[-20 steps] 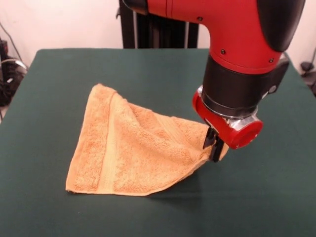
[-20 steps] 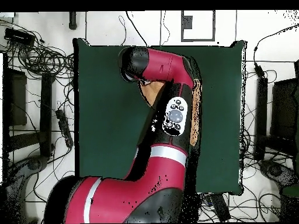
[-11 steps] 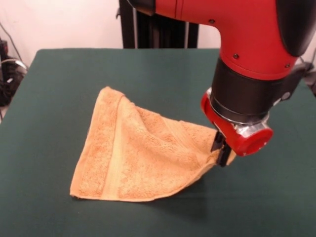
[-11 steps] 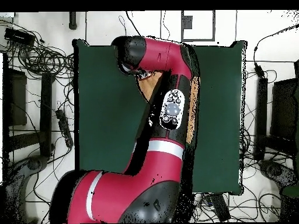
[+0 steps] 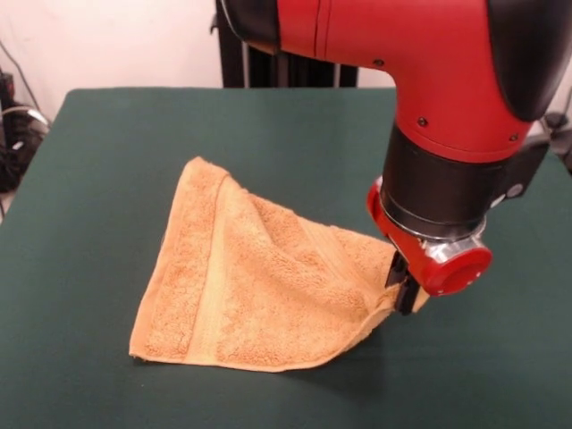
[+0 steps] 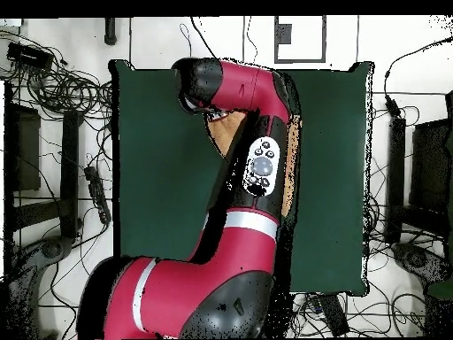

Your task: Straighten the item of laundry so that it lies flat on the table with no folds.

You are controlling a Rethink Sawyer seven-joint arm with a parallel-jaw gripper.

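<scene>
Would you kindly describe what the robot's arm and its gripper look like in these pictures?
The arm has glossy red shells with black joint covers and small dark screws. A broad black cylindrical wrist section ends in a red collar with a silvery ring and a round red cap. The gripper below is small and black. Overhead, the arm bears a white band and an oval button panel.

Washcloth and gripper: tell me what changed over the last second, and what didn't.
The gripper, shut on a corner of the washcloth, moved right and slightly toward the camera in the front view, dragging the whole cloth a little rightward across the table. The grip stayed the same; that corner stays lifted, and the cloth is still draped in a triangular shape, not flat.
</scene>
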